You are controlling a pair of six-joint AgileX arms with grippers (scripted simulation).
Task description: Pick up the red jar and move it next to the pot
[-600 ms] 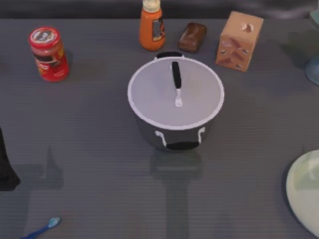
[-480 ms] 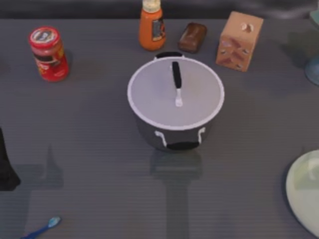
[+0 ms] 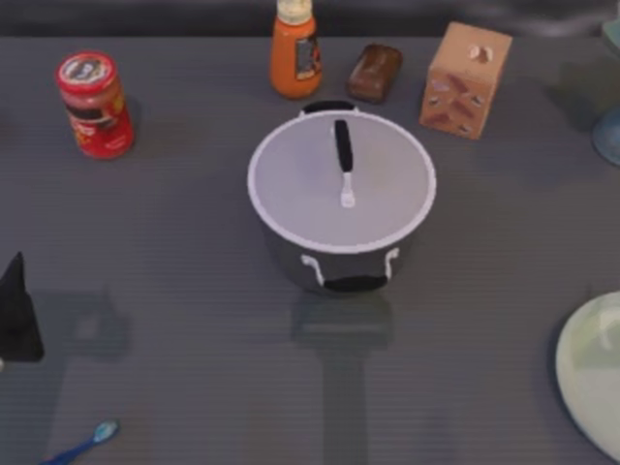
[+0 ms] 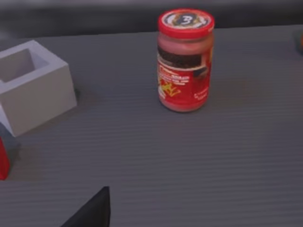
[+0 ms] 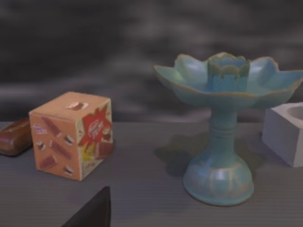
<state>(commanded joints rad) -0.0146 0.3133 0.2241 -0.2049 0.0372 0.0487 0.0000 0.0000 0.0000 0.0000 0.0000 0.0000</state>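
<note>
At the worktop's left edge, the left hand [image 3: 19, 315] has shifted slightly toward the jar [image 3: 94, 104], so the reach is only starting (its opening I cannot tell). Upright at the far left corner, red-lidded, dark-labelled, the jar stands well apart from the pot [image 3: 341, 199].

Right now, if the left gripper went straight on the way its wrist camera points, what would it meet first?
Probably the red jar: it stands upright, a little off centre in the left wrist view, with bare table before it. The left gripper sits at the table's left edge, well short of it. Depth is hard to judge.
</note>
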